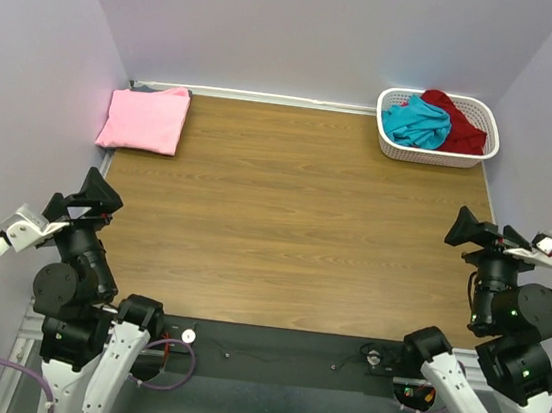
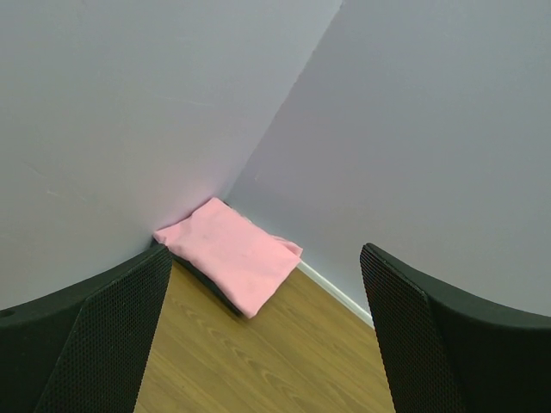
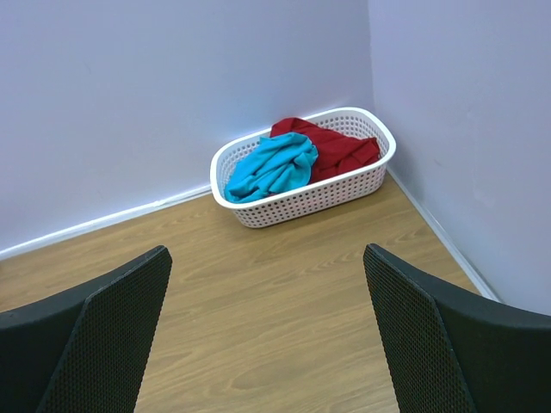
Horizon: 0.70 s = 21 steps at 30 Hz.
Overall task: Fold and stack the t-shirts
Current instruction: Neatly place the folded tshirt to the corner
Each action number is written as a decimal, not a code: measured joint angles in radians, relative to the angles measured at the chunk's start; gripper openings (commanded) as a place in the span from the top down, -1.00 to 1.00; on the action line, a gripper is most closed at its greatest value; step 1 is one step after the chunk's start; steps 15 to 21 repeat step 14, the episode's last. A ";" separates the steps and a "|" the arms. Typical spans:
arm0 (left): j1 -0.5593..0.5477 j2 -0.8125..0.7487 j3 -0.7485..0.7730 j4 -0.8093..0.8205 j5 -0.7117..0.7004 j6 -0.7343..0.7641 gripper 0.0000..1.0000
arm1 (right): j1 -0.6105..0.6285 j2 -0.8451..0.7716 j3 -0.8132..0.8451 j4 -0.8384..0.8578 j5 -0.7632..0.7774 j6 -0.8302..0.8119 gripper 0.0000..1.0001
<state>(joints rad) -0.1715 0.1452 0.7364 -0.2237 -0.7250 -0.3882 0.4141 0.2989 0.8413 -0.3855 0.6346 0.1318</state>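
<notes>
Surface [image 1: 293,229]: I see a wood-grain top filling the middle of the overhead view, with pale walls on three sides.
Basket [image 1: 433,157]: a white slotted basket sits in the upper right corner of the overhead view, against the back wall and holding two tees.
Pink t-shirt [image 1: 146,118]: it lies folded into a flat rectangle in the upper left corner, tucked where the walls meet and well apart from the basket.
Dark strip [image 2: 202,277]: I see it under the pink fold's near edge in the left wrist view. I cannot tell what it is.
Dark red t-shirt [image 1: 462,129]: it is bunched in the right part of the basket.
Teal t-shirt [image 1: 415,123]: it is crumpled in the left part of the basket, touching the red one.
Left hand [image 2: 264,249]: at lower left of the overhead view, its fingers are spread wide with nothing between them, and it faces the pink fold from afar.
Right hand [image 3: 267,249]: at right, its fingers are spread wide and empty, and it faces the basket from afar.
</notes>
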 measured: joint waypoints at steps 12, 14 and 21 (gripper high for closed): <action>0.000 -0.004 -0.032 0.018 0.000 -0.013 -0.96 | 0.000 -0.019 -0.055 0.039 -0.029 -0.021 -1.00; 0.000 -0.004 -0.037 0.021 0.000 -0.017 -0.96 | 0.000 -0.020 -0.063 0.050 -0.038 -0.022 -1.00; 0.000 -0.004 -0.037 0.021 0.000 -0.017 -0.96 | 0.000 -0.020 -0.063 0.050 -0.038 -0.022 -1.00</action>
